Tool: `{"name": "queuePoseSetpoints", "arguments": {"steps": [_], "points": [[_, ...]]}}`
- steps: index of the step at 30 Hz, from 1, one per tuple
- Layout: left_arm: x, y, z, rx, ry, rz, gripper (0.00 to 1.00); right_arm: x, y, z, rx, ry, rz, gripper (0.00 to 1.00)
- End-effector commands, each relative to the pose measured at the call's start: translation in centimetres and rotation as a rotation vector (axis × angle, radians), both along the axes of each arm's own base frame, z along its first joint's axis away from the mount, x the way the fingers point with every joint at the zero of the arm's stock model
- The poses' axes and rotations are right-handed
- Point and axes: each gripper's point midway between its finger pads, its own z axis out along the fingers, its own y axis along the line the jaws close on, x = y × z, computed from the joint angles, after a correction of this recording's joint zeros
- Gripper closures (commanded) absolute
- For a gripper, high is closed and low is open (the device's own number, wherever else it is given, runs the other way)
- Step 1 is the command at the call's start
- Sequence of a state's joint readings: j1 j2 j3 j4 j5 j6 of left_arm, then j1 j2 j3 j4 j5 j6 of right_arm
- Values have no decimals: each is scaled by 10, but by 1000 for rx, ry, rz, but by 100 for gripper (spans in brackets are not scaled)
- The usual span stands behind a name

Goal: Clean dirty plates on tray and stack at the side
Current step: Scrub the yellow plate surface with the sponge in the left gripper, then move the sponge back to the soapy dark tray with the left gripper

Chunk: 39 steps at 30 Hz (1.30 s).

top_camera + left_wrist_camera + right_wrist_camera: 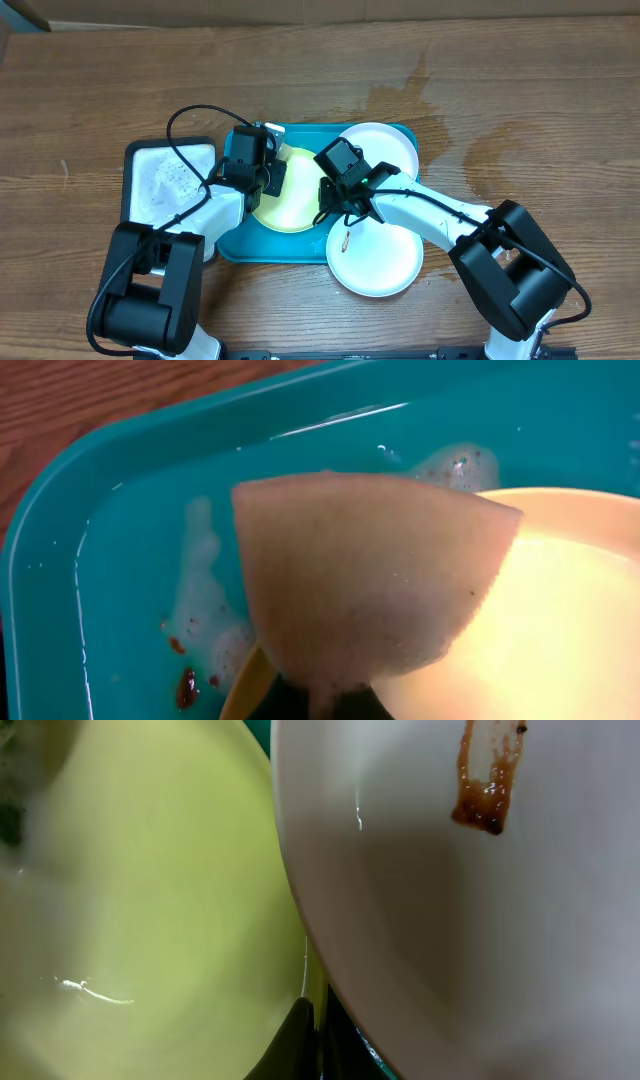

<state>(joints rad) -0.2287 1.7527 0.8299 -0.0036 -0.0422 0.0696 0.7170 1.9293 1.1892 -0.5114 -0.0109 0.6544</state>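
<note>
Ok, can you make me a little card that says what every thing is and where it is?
teal tray: middle of the table, wet, with suds
yellow plate: on the tray, between both grippers
far white plate: at the tray's far right corner
near white plate: partly off the tray's near right corner, with a brown smear
sponge: held by the left gripper over the yellow plate's edge
right gripper: at the yellow plate's right rim; shut
black-rimmed white tray: left of the teal tray
</note>
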Motion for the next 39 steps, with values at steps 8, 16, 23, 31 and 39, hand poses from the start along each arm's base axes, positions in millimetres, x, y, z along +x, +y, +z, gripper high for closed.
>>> {"name": "queuePoseSetpoints", "arguments": {"steps": [8,16,23,31,39], "points": [[45,-4,49,-82,-262,57,96,-12,-4,-17,-41,45,42,96],[50,-5,184,-162,-547,60,96,-12,-4,-17,-41,45,42,96],[-1,7,208,-198,-458,110,96,-12,-4,-17,-40,44,42,96],[-43,61,185,-286,-245,376,96,-13,1,-11,-31,57,71,53],[-74,120,171,-401,-64,536,96,0,12,11,1,16,77,96]]}}
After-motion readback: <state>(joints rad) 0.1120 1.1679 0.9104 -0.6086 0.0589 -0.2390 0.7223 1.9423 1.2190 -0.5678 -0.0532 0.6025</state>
